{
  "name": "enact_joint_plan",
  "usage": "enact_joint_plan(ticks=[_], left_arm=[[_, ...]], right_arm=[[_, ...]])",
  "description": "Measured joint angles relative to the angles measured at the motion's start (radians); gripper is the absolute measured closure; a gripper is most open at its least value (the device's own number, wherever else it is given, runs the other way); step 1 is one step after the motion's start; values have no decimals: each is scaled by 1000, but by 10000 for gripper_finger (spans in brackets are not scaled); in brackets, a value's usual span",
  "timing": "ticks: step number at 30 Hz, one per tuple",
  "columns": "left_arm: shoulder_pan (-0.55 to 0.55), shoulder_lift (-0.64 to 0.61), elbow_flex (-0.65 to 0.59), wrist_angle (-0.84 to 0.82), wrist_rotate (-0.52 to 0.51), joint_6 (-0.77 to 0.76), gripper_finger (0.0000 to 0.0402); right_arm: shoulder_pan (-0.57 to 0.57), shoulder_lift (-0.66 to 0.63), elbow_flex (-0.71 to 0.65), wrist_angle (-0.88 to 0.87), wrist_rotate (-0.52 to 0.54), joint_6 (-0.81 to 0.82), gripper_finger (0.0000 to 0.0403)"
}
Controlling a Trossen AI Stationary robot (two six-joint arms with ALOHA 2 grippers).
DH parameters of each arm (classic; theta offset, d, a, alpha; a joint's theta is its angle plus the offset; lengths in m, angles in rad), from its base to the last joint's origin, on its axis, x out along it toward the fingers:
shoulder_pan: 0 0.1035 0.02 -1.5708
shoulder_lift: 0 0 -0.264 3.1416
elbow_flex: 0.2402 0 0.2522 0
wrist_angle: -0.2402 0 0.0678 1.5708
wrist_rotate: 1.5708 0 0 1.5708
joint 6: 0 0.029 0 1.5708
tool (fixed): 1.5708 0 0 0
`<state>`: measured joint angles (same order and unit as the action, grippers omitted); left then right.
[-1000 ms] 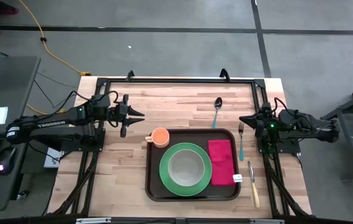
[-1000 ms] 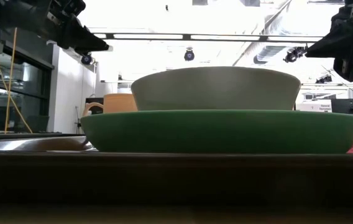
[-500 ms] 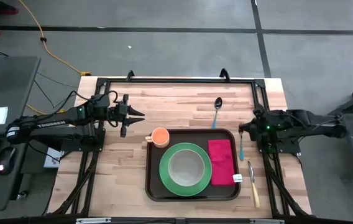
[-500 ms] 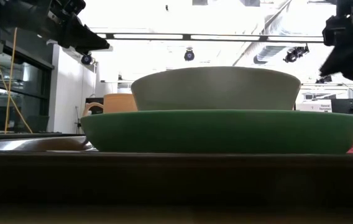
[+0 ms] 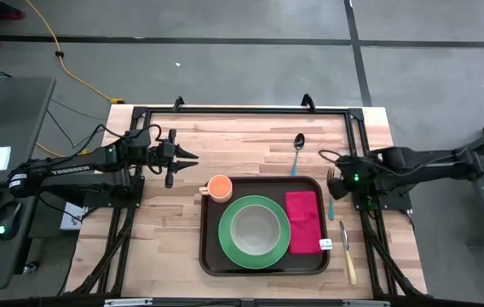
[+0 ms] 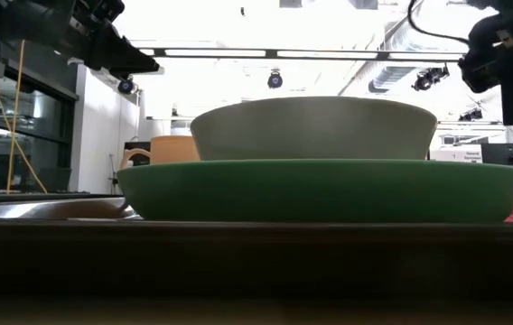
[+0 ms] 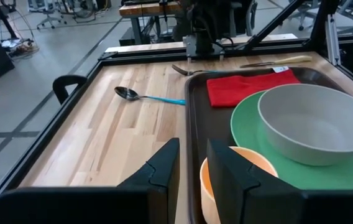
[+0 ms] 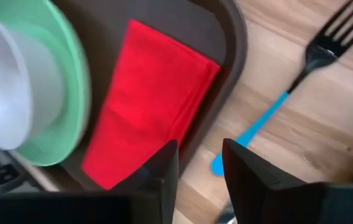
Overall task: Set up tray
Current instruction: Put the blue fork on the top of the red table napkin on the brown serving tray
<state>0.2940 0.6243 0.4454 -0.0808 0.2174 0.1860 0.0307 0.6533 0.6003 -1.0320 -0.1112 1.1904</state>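
Sitting at the 6 o'clock side of the tabletop (image 5: 165, 239): the tray (image 5: 210, 263), flat, long side running 9 to 3. Carrying on it a green plate (image 5: 255, 261) with a pale bowl (image 5: 255, 228) in the middle, and a red napkin (image 5: 303, 222) at the plate's 3 o'clock, inside the rim. Lying off the tray at its 4 o'clock, on bare wood: a knife (image 5: 347, 253). Standing at the tray's 10 o'clock corner: an orange cup (image 5: 219, 186).

Lying just beside the tray's 2 o'clock corner: a blue-handled fork (image 5: 331, 205), tines toward 12. Poised over the fork: right claw (image 5: 334, 176), released, fingers (image 8: 164, 168) parted with nothing between them, fork handle and napkin showing beyond in the right wrist view.

Hanging above the wood at the cup's 10 o'clock: left claw (image 5: 193, 159), tips aimed toward 3, slightly parted and empty, apart from the cup. Resting farthest, at the tray's 1 o'clock: a spoon (image 5: 296, 152).
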Motion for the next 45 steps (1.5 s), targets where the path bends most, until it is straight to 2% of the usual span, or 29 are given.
enact_joint_plan(ticks=[14, 18, 45], left_arm=[[0, 0, 0, -36, -2, 18, 289], [0, 0, 0, -35, -2, 19, 289], [0, 0, 0, -34, -1, 19, 289]], right_arm=[[-3, 197, -1, -7, 44, 70, 284], [-29, 249, -1, -8, 78, 106, 284], [-155, 509, -14, 3, 107, 129, 284]])
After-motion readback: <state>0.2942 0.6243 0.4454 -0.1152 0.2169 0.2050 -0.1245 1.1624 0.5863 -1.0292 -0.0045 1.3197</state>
